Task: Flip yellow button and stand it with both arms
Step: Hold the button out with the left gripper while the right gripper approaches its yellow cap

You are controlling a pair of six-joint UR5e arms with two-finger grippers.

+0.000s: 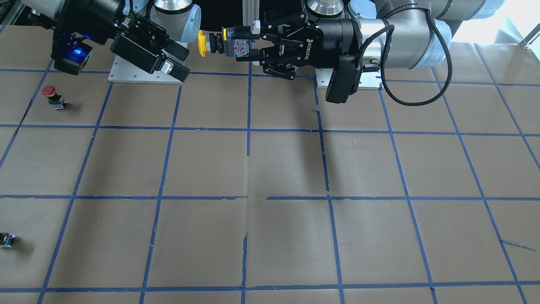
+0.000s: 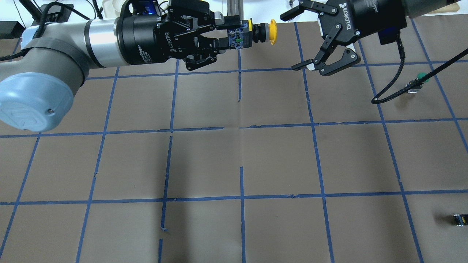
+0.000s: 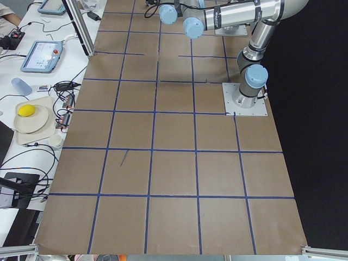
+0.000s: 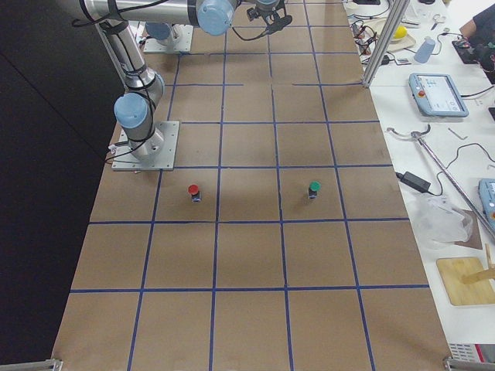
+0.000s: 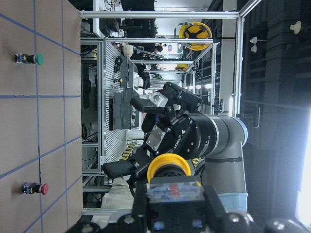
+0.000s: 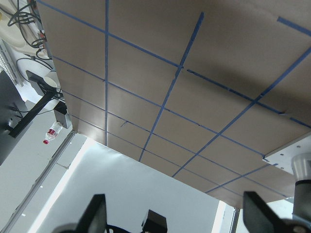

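The fingers (image 2: pixel 223 26) of the left gripper (image 2: pixel 236 35), its black body lettered "ROBOTIQ" in white, are clamped on the block body of the yellow button (image 2: pixel 256 32), held in the air above the table (image 2: pixel 278 160). The button's long axis lies level, with its cap facing the right gripper (image 2: pixel 292 42). That gripper is also marked "ROBOTIQ"; its fingers are spread wide and empty, near the cap but apart. Farther off, a red-capped button (image 1: pixel 50 93) stands on the table.
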